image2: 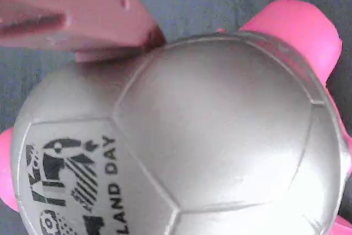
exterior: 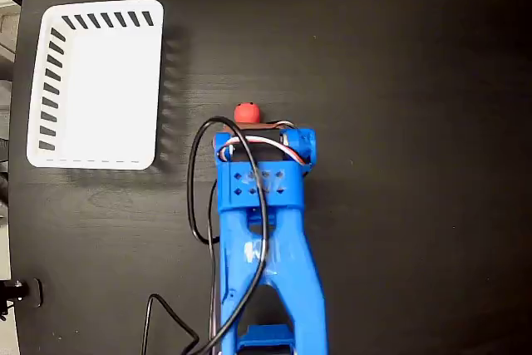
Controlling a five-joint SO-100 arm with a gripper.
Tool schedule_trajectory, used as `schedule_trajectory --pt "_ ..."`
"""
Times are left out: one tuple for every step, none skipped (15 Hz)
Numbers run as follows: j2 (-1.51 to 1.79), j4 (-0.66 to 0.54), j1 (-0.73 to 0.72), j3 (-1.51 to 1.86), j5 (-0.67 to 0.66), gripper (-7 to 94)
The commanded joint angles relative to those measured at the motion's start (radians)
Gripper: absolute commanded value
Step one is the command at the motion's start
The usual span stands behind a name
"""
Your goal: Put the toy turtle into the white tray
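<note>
One blue arm (exterior: 264, 239) reaches up from the bottom edge of the fixed view across a black table (exterior: 399, 81). Its wrist block hides nearly all of the one toy turtle (exterior: 246, 113); only a small red part shows just above the arm's top end, near the middle of the table. One white tray (exterior: 158, 81) lies well apart from it at the upper left, with slots along its top and left walls. One black cable (exterior: 196, 197) loops along the left side of the arm, and thin red and white wires cross the wrist.

In the wrist view the turtle (image2: 220, 130) fills almost the whole picture: a silvery shell cut into panels, with a black printed sticker (image2: 71, 180) at the lower left reading "LAND DAY". Pink parts stick out at the upper right, the left edge and the right edge. One pinkish finger (image2: 71, 15) lies against the shell's upper left rim, touching it. The second finger is out of sight, so I cannot tell whether the gripper (exterior: 249, 126) is clamped on the turtle or merely resting beside it.
</note>
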Motion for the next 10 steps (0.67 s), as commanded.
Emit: schedule_trajectory --pt "0.123 0.120 -0.029 -0.072 0.055 -1" --pt "0.152 0.164 -0.040 -0.103 0.086 -1" --pt "0.184 0.209 -0.049 -0.133 0.115 -1" --pt "0.218 0.252 -0.060 -0.163 0.150 -1" --pt "0.253 0.301 -0.072 -0.189 0.183 -1" --pt "0.288 0.342 -0.086 -0.215 0.218 -1" --pt "0.324 0.382 -0.097 -0.239 0.247 -1" --pt "0.354 0.414 -0.107 -0.262 0.276 -1" --pt "0.382 0.431 -0.118 -0.282 0.318 -1" --pt "0.393 0.443 -0.137 -0.319 0.374 -1"
